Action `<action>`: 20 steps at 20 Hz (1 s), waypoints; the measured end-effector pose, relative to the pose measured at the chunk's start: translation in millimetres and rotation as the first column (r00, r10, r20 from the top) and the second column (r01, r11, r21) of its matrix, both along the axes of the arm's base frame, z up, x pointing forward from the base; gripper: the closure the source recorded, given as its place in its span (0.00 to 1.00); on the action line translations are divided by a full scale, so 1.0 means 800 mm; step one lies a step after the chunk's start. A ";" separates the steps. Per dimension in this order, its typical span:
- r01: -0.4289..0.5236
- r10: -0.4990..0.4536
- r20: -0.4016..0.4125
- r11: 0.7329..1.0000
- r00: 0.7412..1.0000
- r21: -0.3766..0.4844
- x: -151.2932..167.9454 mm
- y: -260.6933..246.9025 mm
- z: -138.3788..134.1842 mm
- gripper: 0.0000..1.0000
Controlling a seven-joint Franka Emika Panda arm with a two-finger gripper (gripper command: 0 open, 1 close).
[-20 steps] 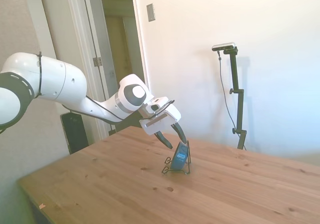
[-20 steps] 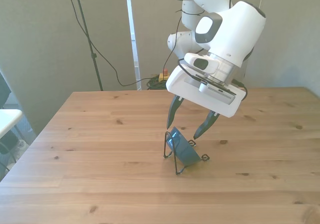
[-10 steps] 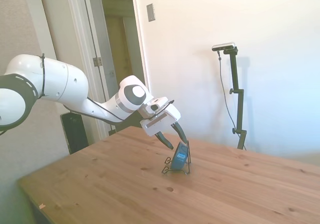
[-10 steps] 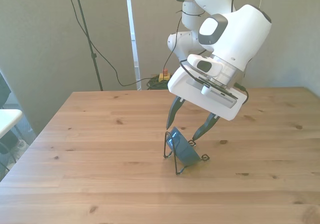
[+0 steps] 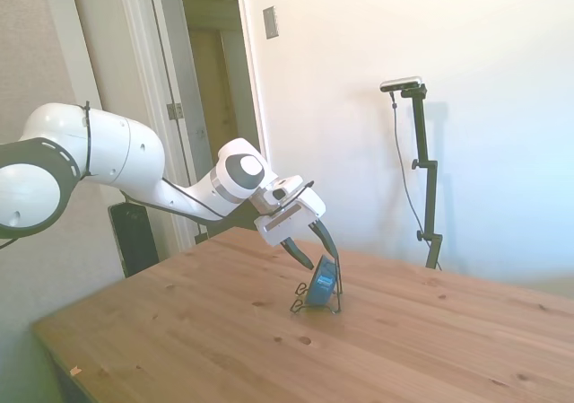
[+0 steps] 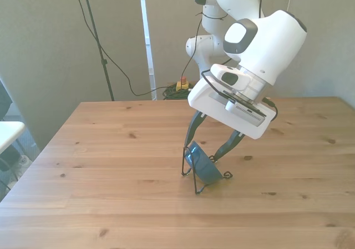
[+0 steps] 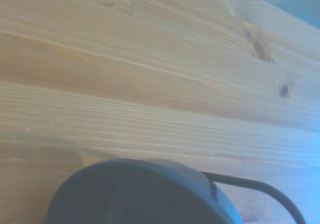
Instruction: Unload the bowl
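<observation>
Here, round blue bowl (image 6: 203, 163) on edge, thin wire rack (image 6: 195, 176), open-fingered end effector (image 6: 206, 147)

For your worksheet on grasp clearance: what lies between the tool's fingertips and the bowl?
Nothing: in the front view, the open tool straddles the bowl's upper rim.

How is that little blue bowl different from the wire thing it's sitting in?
The bowl is solid, round and blue; the wire rack is thin, black and see-through. The bowl stands on edge, tilted; the wire rack rests flat on its feet. Both sit on the wooden table, touching each other.
</observation>
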State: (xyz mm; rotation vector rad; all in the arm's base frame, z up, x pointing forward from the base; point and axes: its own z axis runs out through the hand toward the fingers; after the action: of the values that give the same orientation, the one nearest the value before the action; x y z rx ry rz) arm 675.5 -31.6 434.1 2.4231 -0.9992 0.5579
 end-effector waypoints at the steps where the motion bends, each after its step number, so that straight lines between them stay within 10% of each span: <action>1: -0.001 0.001 0.002 1.000 1.000 -0.001 0.000 0.003 0.001 0.00; 7: -0.002 0.002 -0.002 1.000 1.000 -0.001 0.000 0.013 -0.004 0.00; 8: -0.001 0.001 -0.004 1.000 1.000 -0.001 0.000 0.013 -0.005 1.00; 20: 0.008 -0.008 -0.017 1.000 1.000 -0.011 -0.001 0.007 -0.010 1.00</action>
State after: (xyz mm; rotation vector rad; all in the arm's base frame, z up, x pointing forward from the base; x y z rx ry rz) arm 675.0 -25.9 425.9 2.4093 -0.9963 0.5376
